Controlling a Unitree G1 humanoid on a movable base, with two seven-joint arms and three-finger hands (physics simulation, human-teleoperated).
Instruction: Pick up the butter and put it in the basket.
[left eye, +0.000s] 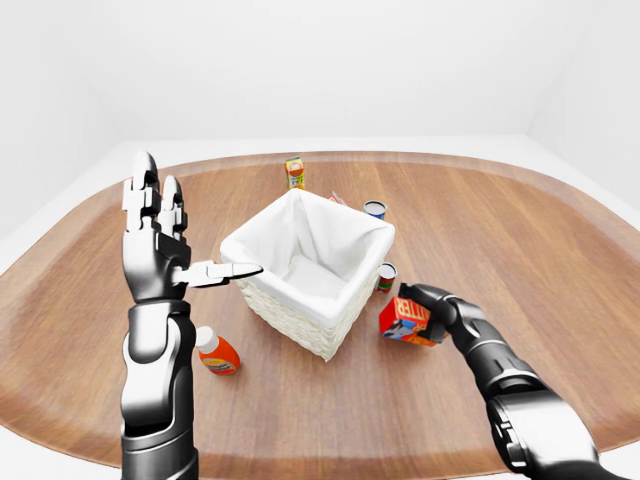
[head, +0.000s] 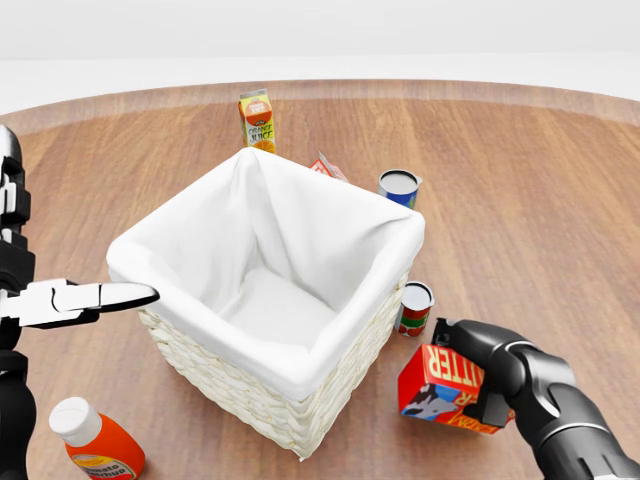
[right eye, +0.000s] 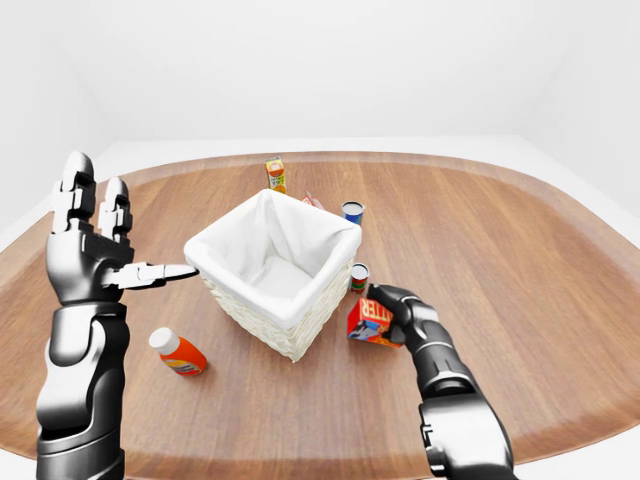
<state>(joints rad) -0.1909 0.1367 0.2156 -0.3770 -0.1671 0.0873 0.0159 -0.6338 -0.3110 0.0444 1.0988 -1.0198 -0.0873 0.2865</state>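
Butter sits low and right of the basket, just beside its wicker corner, tilted and apparently lifted off the wood. Right hand has fingers wrapped round the box's upper and right edges — grip looks secure. Left hand raised left of the basket, fingers spread, thumb pointing at the rim, holding nothing. Small can stands just above the butter, beside the basket. Advice: raise the box clear of the rim before swinging left; avoid clipping can or liner.
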